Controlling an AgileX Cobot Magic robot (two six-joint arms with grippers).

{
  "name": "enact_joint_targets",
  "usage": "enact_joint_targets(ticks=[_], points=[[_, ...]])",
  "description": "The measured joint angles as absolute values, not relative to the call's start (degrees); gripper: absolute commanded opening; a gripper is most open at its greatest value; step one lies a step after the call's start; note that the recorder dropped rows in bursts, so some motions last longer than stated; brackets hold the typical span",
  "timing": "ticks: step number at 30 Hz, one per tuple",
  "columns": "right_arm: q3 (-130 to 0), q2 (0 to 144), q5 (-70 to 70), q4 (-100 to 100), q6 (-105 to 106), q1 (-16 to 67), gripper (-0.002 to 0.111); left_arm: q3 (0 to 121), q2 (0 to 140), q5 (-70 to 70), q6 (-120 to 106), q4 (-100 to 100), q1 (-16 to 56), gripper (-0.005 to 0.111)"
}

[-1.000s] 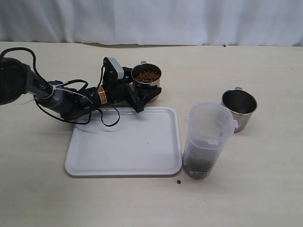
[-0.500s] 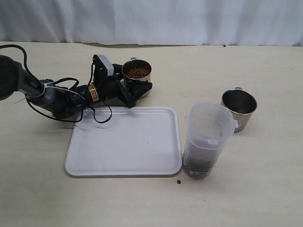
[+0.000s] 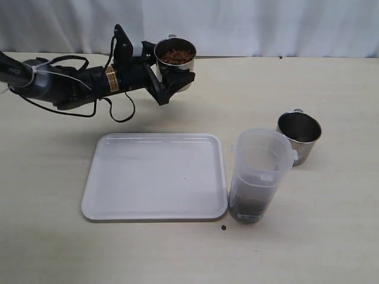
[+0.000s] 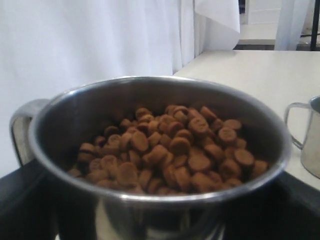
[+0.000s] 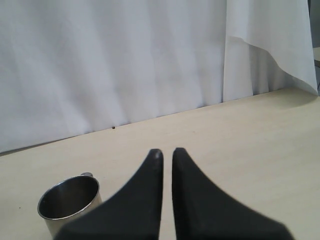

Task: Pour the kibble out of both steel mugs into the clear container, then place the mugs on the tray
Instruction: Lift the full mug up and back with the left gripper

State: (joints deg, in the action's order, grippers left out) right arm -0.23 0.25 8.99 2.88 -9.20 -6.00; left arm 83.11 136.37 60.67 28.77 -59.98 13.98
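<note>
My left gripper (image 3: pixel 169 83) is shut on a steel mug (image 3: pixel 175 66) full of kibble (image 3: pixel 176 55) and holds it upright above the table, behind the tray (image 3: pixel 155 177). The left wrist view shows this mug (image 4: pixel 150 220) close up, its kibble (image 4: pixel 175 150) heaped inside, with the gripper (image 4: pixel 160 222) clamped round its body. The second steel mug (image 3: pixel 299 137) stands empty at the right, just behind the clear container (image 3: pixel 259 174), which has kibble in its bottom. My right gripper (image 5: pixel 167 152) is shut on nothing, near that empty mug (image 5: pixel 70 202); the exterior view does not show it.
One stray pellet (image 3: pixel 224 228) lies on the table in front of the container. A white curtain (image 3: pixel 237 23) closes off the back. Black cables (image 3: pixel 118 112) trail from the left arm over the table behind the tray.
My left gripper has lifted the full mug off the table by the tray's far edge and carried it up and back. The empty mug, container and tray have not moved.
</note>
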Motion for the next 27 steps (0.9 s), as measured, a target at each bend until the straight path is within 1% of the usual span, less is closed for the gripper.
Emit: enact_joint_targets(ticks=[7,15,21,24,27], points=[[-0.23,0.25,8.99,2.88,-9.20,-6.00,0.005,83.11,126.49,55.07,41.32,-72.38,13.98,0.000],[-0.23,0.25,8.99,2.88,-9.20,-6.00,0.005,82.66,118.02,54.16,52.54,-82.32,14.33,0.000],[-0.23,0.25,8.99,2.88,-9.20,-6.00,0.005,77.92,114.26,49.87,52.95,-84.17,18.34,0.000],[-0.23,0.25,8.99,2.88,-9.20,-6.00,0.005,74.32,111.95,47.66,52.41,-84.17,22.04,0.000],[-0.23,0.25,8.99,2.88,-9.20,-6.00,0.005,72.67,109.66,44.40,52.29,-84.17,24.10,0.000]])
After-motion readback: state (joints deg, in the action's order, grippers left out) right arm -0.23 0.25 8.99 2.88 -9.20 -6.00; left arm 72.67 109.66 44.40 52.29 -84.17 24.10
